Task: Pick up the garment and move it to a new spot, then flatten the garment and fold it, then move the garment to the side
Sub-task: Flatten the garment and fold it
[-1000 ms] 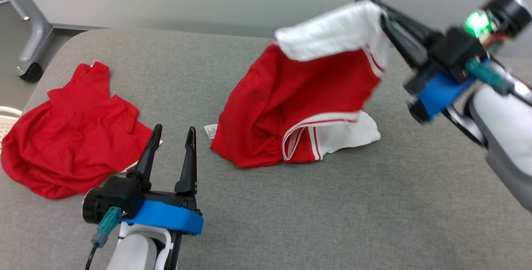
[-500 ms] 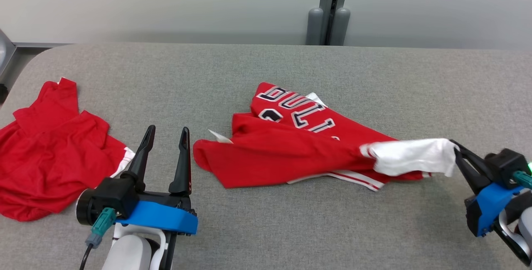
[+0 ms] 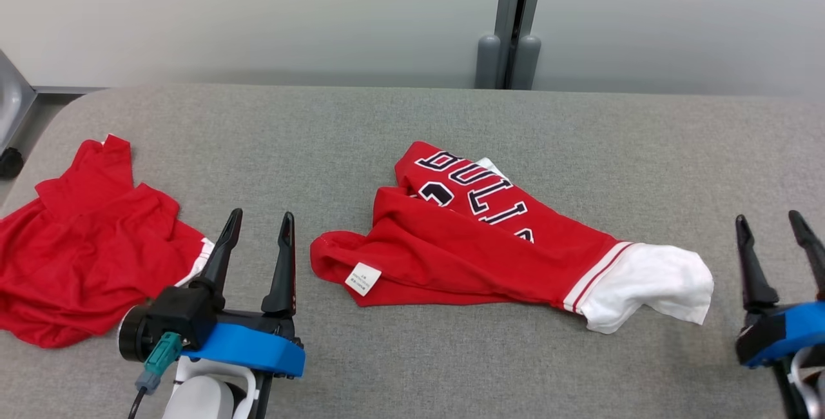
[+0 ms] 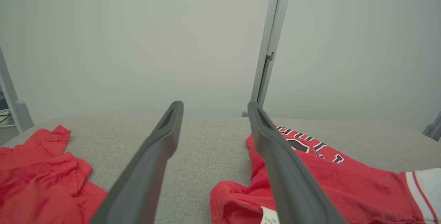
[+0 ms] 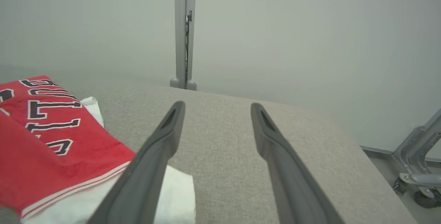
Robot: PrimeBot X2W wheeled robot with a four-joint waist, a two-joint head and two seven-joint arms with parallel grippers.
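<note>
Garment [image 3: 477, 245], red with white sleeve: lies crumpled on the table [image 3: 451, 354] between my left gripper [image 3: 263, 213] and right gripper [image 3: 767, 216], both spread wide and empty; relocation looks done, flattening due, so I must next pinch opposite edges.

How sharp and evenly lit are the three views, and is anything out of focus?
Head view: sharp, soft even light, no glare, faint shadow under the jersey, lettering crisp. Left wrist view: left tool soft near the lens, jersey beyond clear. Right wrist view: right tool likewise soft low in frame, jersey lettering sharp.
</note>
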